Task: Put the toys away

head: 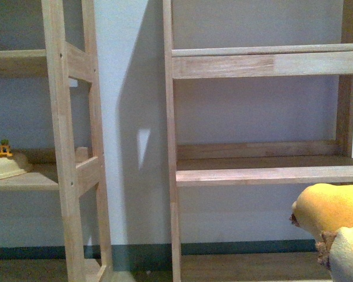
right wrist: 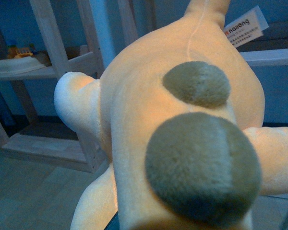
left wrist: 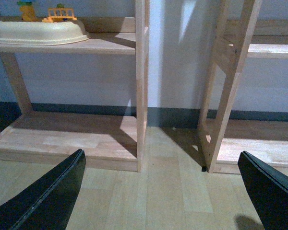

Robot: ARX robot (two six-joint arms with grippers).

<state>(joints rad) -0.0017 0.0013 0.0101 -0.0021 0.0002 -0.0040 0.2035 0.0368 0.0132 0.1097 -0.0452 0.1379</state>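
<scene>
Orange-yellow plush fills my right wrist view: the toy (right wrist: 182, 143) sits pressed close to that camera, with two grey-brown round patches towards me. Its pale hang tag (right wrist: 245, 25) sticks out at the far end. The larger print on it looks like "nailong"; the smaller lines are too fine to read.

My right claw is hidden behind the toy, so I cannot tell how it is set. In the front view the toy (head: 332, 214) hangs low on the right, below the front edge of the right shelf unit (head: 265, 173).

My left claw (left wrist: 161, 154) is spread wide with nothing between its black fingers (left wrist: 53, 196), over pale wood floor (left wrist: 158, 191). A strip of wall separates the right unit from the left shelf unit (head: 65, 147), where a cream tray (head: 6, 166) rests on a board.
</scene>
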